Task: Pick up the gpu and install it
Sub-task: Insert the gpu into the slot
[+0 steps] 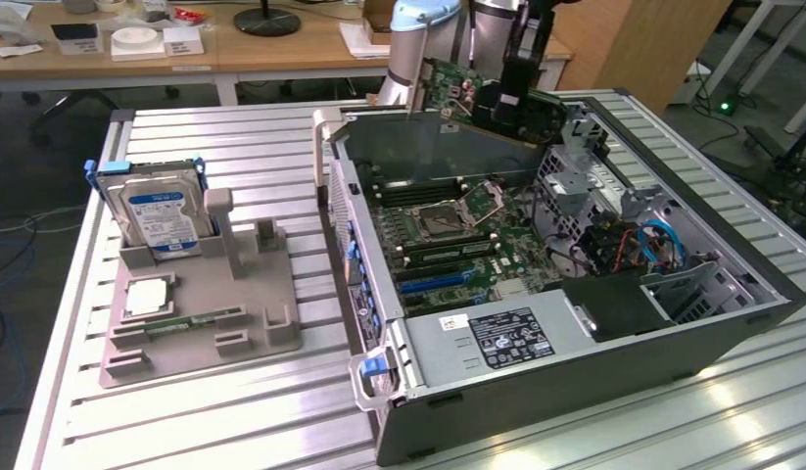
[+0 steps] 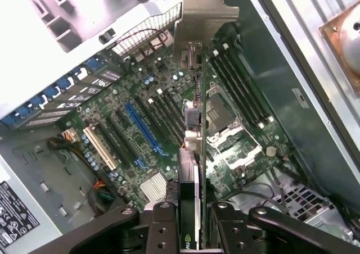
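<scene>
We see the gripper (image 2: pixel 189 225) clenched on the gpu (image 1: pixel 461 88), holding it edge-down above the open computer case (image 1: pixel 716 323), over the motherboard (image 2: pixel 140 113). On the desk (image 1: pixel 207 411) beside the case, a hard drive (image 1: pixel 161 211) stands upright in a grey holder (image 1: pixel 200 323).

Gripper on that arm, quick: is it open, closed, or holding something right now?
Gripper: shut on the gpu, holding it over the open computer case.

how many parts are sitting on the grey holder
3: a hard drive upright at the back, a pale square part lying flat nearer the camera, and a RAM strip beside it. Smaller ones may be hidden.
</scene>
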`<state>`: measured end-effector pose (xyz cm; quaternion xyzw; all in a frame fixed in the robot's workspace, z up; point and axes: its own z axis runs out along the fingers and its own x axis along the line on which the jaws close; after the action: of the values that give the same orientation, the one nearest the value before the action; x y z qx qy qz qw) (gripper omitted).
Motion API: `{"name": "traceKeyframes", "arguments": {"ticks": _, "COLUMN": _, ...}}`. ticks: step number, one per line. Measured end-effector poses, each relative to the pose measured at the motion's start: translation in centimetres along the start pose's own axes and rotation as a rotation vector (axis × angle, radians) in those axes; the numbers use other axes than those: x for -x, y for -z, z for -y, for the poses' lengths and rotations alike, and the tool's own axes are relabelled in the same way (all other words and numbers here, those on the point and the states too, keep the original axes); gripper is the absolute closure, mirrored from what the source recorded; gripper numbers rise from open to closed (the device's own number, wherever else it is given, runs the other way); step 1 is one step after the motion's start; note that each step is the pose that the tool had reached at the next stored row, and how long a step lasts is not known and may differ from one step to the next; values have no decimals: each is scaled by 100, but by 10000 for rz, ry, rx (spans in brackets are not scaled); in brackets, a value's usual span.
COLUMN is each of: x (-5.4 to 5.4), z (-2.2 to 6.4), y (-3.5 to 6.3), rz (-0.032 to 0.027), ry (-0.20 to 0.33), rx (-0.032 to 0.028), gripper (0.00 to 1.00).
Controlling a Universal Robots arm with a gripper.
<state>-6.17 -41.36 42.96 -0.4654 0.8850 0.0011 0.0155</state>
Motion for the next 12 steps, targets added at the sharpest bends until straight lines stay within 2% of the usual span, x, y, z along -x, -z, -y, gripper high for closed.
{"name": "traceKeyframes", "arguments": {"ticks": 12, "x": -4, "z": 2, "y": -1, "rz": 15, "ry": 1376, "rx": 38, "gripper": 73}}
